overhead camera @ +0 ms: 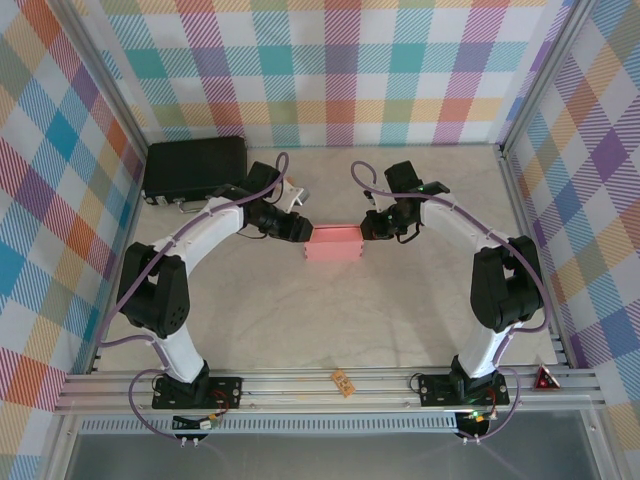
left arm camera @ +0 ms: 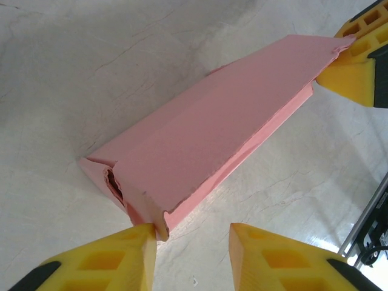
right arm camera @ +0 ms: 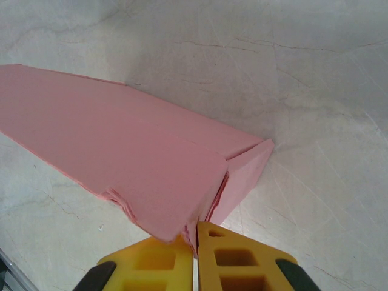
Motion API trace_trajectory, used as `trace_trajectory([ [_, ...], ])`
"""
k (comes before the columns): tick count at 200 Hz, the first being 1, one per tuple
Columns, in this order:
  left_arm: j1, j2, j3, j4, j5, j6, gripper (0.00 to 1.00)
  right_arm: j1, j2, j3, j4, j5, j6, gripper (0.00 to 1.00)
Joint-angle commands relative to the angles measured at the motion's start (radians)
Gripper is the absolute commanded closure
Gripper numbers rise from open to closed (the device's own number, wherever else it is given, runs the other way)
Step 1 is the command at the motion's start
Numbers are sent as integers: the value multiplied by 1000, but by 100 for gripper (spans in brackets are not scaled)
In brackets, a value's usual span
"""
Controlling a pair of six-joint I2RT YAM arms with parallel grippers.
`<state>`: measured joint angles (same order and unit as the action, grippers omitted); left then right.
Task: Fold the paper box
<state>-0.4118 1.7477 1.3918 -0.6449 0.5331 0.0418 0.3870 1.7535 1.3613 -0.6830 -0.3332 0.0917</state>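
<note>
Top external: box (overhead camera: 333,243) on surface (overhead camera: 330,330). R hand (overhead camera: 366,227) at its 3 o'clock end, clamped on box edge; L hand (overhead camera: 302,230) at 9 o'clock, jaws apart.

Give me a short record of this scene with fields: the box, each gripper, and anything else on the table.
paper box: folded up, lying flat between the two grippers
left gripper: open, at the box's left end, box corner against one finger
right gripper: shut on the card edge at the box's right end
black case: far left, beyond the left arm
</note>
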Motion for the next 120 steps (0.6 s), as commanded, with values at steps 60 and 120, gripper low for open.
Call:
trace_trajectory([
  [60,-9,23,-31,-10,-27,0,79,12,34,2,-42,-7,-12,90],
  [120,-10,20,-49,-7,-53,3,81,14,26,-1,-49,-9,-15,89],
])
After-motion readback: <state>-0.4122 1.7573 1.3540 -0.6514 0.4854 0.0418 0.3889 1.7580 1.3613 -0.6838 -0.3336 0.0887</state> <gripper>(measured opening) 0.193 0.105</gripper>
